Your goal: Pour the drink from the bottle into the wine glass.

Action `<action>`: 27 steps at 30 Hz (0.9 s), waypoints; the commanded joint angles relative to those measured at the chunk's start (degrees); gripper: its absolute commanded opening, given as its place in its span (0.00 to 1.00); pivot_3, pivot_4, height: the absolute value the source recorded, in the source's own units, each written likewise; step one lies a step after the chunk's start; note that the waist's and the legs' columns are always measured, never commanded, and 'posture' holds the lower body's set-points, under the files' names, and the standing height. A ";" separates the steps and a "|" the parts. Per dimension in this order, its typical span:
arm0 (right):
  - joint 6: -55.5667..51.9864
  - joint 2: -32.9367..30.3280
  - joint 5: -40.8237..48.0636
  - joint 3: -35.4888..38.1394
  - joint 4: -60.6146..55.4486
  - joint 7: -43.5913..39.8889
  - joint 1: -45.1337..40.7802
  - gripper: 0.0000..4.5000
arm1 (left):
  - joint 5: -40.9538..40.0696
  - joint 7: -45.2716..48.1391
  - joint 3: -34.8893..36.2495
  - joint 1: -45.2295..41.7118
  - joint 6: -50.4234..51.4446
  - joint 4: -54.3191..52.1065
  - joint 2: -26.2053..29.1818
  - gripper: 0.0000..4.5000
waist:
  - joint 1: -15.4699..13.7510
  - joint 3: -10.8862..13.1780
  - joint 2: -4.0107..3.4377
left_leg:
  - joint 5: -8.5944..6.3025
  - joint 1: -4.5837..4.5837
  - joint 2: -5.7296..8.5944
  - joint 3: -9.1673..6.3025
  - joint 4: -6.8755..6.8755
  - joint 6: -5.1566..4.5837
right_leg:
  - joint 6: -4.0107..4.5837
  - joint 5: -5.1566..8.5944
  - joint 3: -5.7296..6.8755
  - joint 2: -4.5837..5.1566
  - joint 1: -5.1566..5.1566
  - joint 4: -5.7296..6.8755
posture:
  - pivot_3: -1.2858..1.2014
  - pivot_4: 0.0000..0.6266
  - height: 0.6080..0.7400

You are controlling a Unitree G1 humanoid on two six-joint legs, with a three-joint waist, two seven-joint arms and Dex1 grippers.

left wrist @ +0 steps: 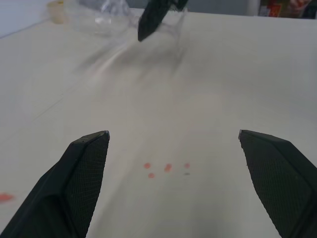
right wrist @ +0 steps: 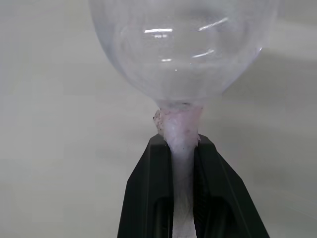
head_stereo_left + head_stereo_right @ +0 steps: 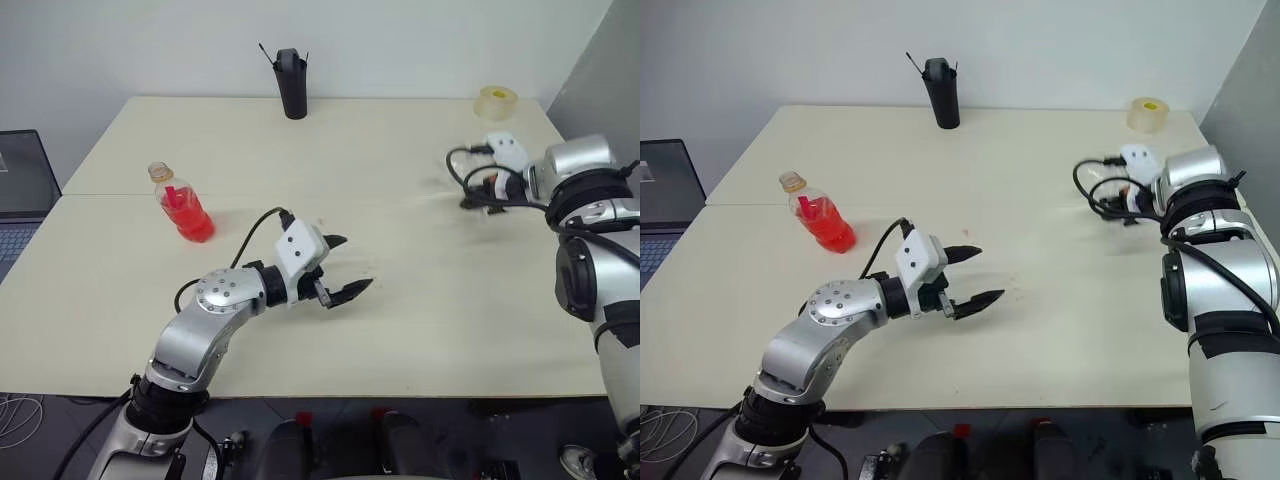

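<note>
R gripper (image 2: 183, 148) pinches thin stem of clear round-bowled wine glass (image 2: 183, 54) at table's 2 o'clock, prob to steady it for pouring, L gripper (image 3: 342, 268) spread wide, empty mid-table, squat clear plastic bottle (image 3: 182, 205) w/ red drink (image 3: 190, 222) standing at 10 o'clock, ungrasped.

Even, soft light over my workspace, with blur where my wrist cameras look.

My head views are bright and sharp: the table (image 3: 420, 300) takes diffuse light from above, and my left gripper (image 3: 343, 268) throws only a faint shadow. The bottle (image 3: 181, 203) glows red with no hard glare. From my left wrist, the far end of the table smears into streaks. From my right wrist, small white highlights sit on the wine glass (image 2: 181, 54), whose edges look soft.
</note>
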State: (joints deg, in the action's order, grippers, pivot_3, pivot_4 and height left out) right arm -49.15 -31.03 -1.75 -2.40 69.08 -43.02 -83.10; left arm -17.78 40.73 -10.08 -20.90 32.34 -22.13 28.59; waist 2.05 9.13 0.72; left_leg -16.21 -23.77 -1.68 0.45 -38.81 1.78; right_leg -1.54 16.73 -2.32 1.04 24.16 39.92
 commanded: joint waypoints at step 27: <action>50.51 38.63 6.62 -9.20 -42.74 13.93 49.11 0.03 | -19.57 6.86 34.70 14.60 11.41 -5.61 18.68 1.00 | 0.46 -0.09 0.22 | 0.03 0.00 -0.12 -0.36 -0.01 0.08 | 0.00 0.01 0.08 0.05 -0.06 0.01 | 0.52 0.24 1.00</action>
State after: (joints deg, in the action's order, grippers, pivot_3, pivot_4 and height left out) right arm -1.83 7.32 4.59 -11.44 25.66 -27.88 -33.49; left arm -35.27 46.24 21.04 -7.03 43.48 -25.68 45.80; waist 2.51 9.04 0.94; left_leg -16.18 -23.73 -1.80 0.10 -38.81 1.86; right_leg -1.54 16.74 -2.24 1.09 24.08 39.94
